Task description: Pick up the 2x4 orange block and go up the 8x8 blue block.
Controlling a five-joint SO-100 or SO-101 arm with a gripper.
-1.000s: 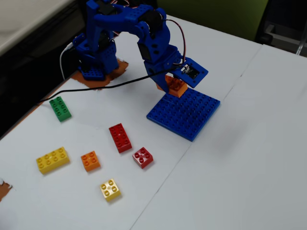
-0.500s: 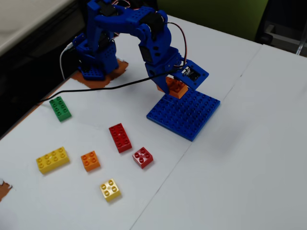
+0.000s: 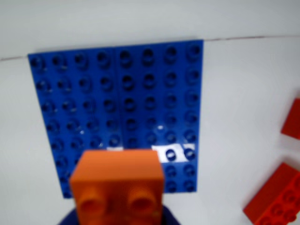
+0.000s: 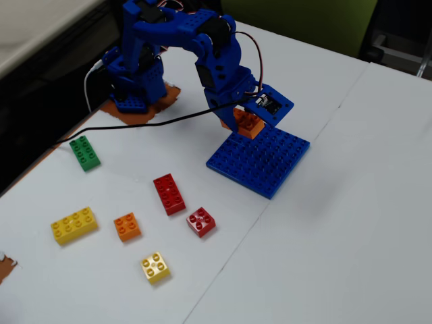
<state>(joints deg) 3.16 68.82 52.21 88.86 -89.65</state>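
The 2x4 orange block fills the bottom of the wrist view, seen end-on with two studs showing. My blue gripper is shut on it. In the fixed view the gripper holds the orange block at the far left edge of the 8x8 blue block. I cannot tell whether the block touches the plate. The blue plate lies flat on the white table, and its studs are bare ahead of the block.
On the table left of the plate in the fixed view lie a red oblong brick, a red square brick, a small orange square brick, yellow bricks and a green brick. Red bricks show at the wrist view's right edge.
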